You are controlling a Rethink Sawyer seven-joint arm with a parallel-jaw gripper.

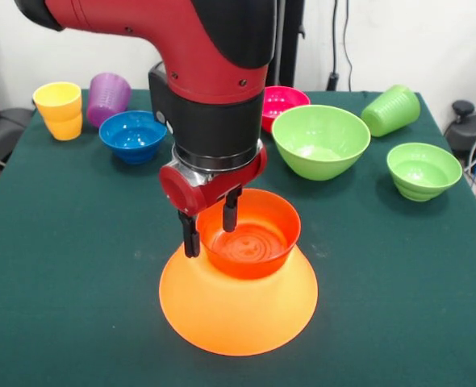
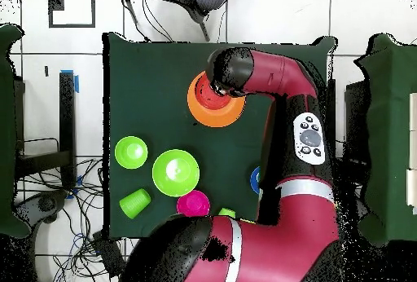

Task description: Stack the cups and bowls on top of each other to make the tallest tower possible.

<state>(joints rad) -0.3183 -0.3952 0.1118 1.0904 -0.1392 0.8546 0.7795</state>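
The huge orange bowl lies upside down in the middle of the table as a wide base. The red-orange bowl sits upright on top of it. My gripper hangs over the left rim of the red-orange bowl, open. One finger is outside the wall and the other is inside. In the overhead view the arm covers the gripper above the orange base.
At the far side stand a yellow cup, a purple cup, a blue bowl, a pink bowl, a large light green bowl and a smaller green bowl. A light green cup lies on its side.
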